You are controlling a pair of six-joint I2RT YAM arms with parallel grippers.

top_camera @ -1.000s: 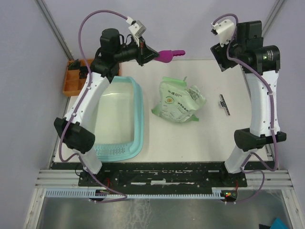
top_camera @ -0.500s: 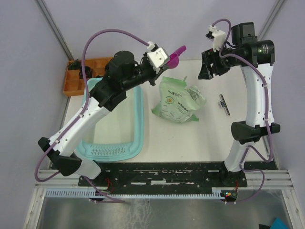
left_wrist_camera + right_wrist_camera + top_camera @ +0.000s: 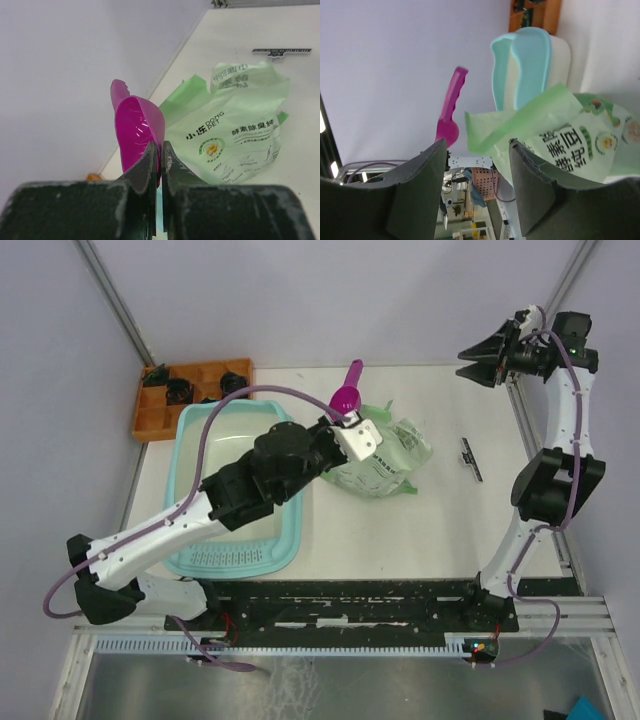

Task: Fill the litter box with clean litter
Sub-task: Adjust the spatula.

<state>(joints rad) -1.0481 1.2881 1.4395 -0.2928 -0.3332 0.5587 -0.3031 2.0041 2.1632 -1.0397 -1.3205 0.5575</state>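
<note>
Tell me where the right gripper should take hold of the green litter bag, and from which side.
Pinch the crumpled fold at the bag's far right corner, coming from the right. The bag lies flat, so that puckered edge likely gives the open right gripper something to pinch, and the left gripper, shut on the scoop, crowds its left side.

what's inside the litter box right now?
The litter box shows only bare whitish floor where visible, mostly at its far end, no granules. The left arm covers the middle and right side, so that part cannot be checked.
</note>
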